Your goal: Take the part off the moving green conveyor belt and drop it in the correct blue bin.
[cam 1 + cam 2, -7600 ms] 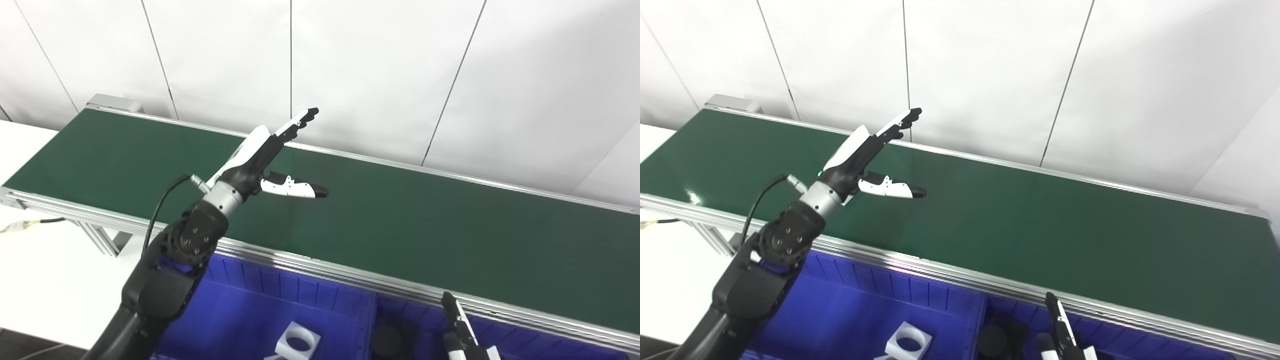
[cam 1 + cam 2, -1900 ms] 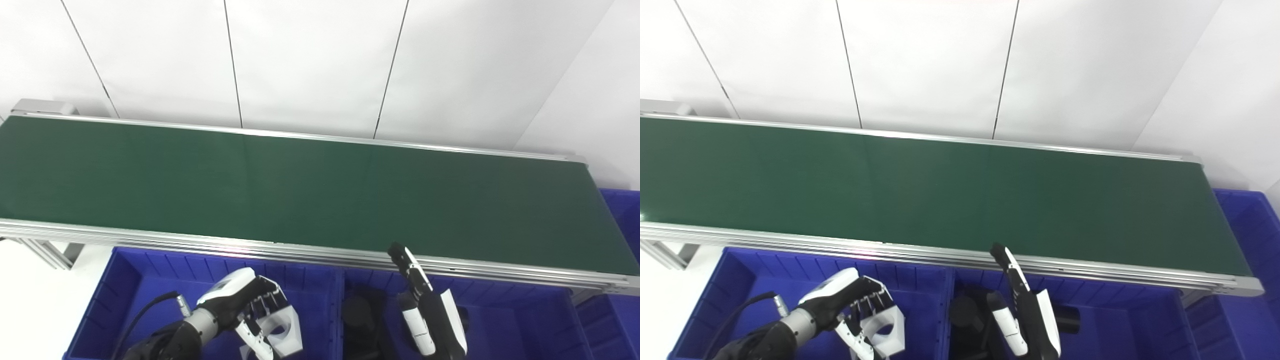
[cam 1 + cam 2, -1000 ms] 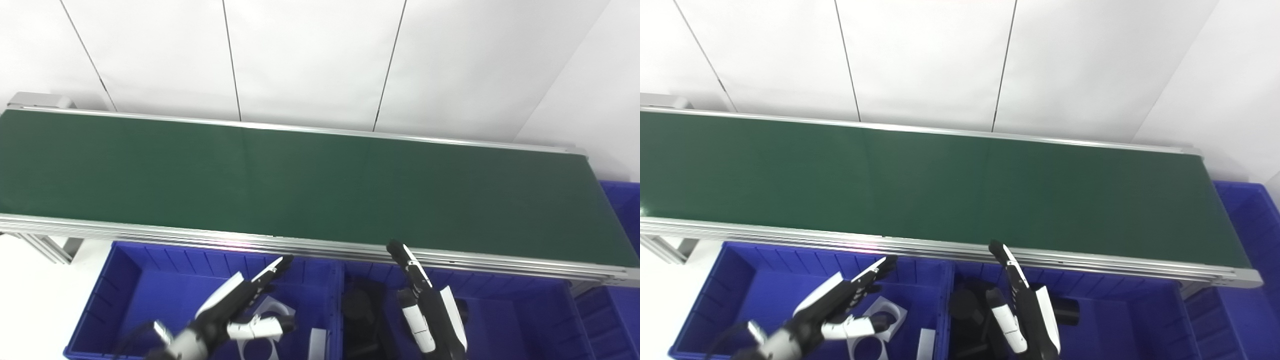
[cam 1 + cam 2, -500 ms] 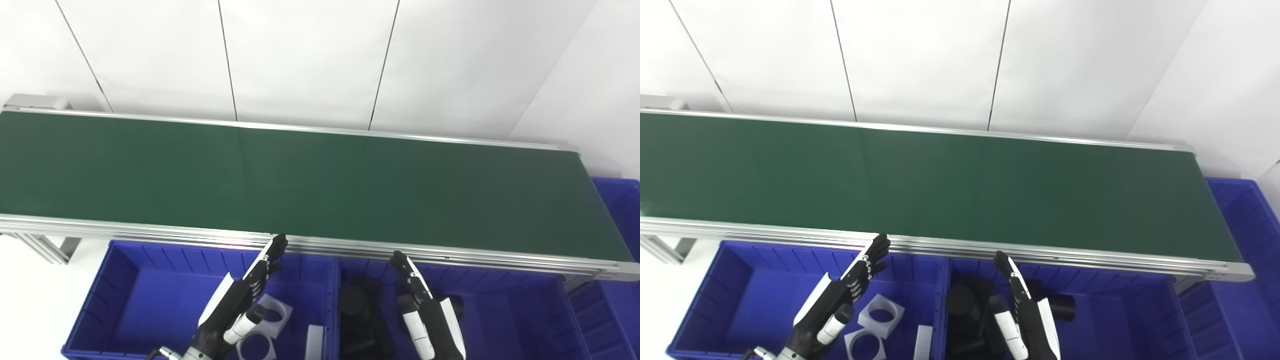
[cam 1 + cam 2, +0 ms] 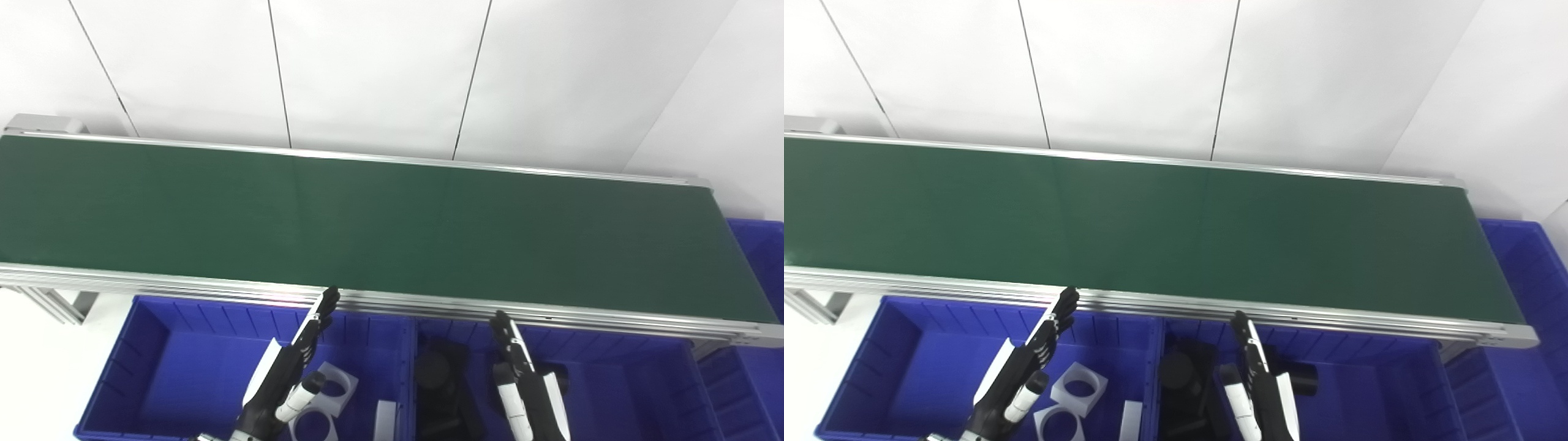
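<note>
The green conveyor belt (image 5: 380, 220) runs across the view with no part on it. Below its near rail sit two blue bins. The left bin (image 5: 153, 361) holds white square parts with round holes (image 5: 334, 387) (image 5: 1079, 386) and another white piece (image 5: 384, 419). The right bin (image 5: 643, 392) holds black cylindrical parts (image 5: 432, 373) (image 5: 1301, 386). My left hand (image 5: 288, 373) is open above the left bin, fingers straight and pointing at the rail. My right hand (image 5: 527, 386) is open above the right bin, holding nothing.
A third blue bin (image 5: 762, 245) stands past the belt's right end. The aluminium rail (image 5: 429, 303) separates belt and bins. A white wall rises behind the belt, and a white tabletop (image 5: 30, 367) lies at the left.
The left hand let go of the white part into the left bin, opened and stretched its fingers toward the rail. The right hand sank slightly. The camera shifted a lot.
</note>
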Motion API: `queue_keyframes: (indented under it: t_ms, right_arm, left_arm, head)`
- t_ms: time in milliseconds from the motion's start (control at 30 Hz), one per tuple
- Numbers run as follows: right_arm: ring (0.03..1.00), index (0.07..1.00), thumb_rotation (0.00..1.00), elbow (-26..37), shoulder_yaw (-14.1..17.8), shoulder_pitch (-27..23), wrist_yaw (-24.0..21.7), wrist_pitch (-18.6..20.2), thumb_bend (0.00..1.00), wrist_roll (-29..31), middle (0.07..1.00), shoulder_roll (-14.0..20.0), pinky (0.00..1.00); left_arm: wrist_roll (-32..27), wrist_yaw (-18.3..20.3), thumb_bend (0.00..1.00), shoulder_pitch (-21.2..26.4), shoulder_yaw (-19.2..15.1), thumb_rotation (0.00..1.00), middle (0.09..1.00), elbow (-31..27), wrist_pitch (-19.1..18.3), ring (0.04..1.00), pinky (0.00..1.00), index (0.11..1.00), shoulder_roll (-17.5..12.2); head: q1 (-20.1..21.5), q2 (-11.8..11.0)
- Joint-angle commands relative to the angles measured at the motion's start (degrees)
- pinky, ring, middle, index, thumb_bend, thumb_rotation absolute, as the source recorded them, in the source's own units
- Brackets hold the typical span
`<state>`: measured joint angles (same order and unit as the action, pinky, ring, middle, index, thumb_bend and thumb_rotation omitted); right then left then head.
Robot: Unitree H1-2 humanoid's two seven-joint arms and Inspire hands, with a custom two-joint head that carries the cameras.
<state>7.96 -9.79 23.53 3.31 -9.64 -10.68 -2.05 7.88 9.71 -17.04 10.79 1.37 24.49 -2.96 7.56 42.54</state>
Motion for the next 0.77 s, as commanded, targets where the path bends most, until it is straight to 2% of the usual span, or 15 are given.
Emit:
queue_keyframes:
  t_ms: [0,200,333,600,733]
  right_arm:
    - [0.968,0.981,0.99,0.86,0.29,0.31,1.61,-4.84,0.69,-0.53,0.956,-1.05,1.00]
    - [0.964,0.982,1.00,-0.02,0.72,0.16,2.28,-7.27,0.68,-0.47,0.961,-0.71,1.00]
    - [0.977,0.993,1.00,0.93,0.59,0.49,0.78,-5.14,0.69,0.54,0.969,0.14,1.00]
    - [0.982,0.993,1.00,1.81,0.24,0.73,0.17,-4.60,0.68,-0.41,0.978,1.27,1.00]
    - [0.978,0.988,1.00,2.26,0.21,0.65,-0.17,-4.25,0.68,-0.30,0.968,1.20,1.00]
  left_arm:
    - [0.79,-1.41,0.76,0.32,0.44,0.98,1.000,-1.31,1.07,1.000,1.00,1.000,0.98]
    - [3.01,-2.81,0.75,0.31,0.70,0.98,1.000,-2.27,0.11,1.000,1.00,1.000,2.07]
    - [4.30,-3.83,0.74,0.11,0.81,0.99,1.000,-2.79,0.09,1.000,1.00,1.000,2.88]
    - [4.61,-4.18,0.73,-0.26,1.25,0.99,1.000,-3.80,-1.11,1.000,1.00,1.000,2.96]
    - [4.29,-4.09,0.72,-0.45,1.41,0.99,1.000,-5.06,-2.58,1.000,1.00,1.000,2.84]
  head:
    - [0.01,0.45]
    - [-0.37,1.65]
    - [-0.03,1.84]
    - [0.46,2.49]
    - [0.47,3.92]
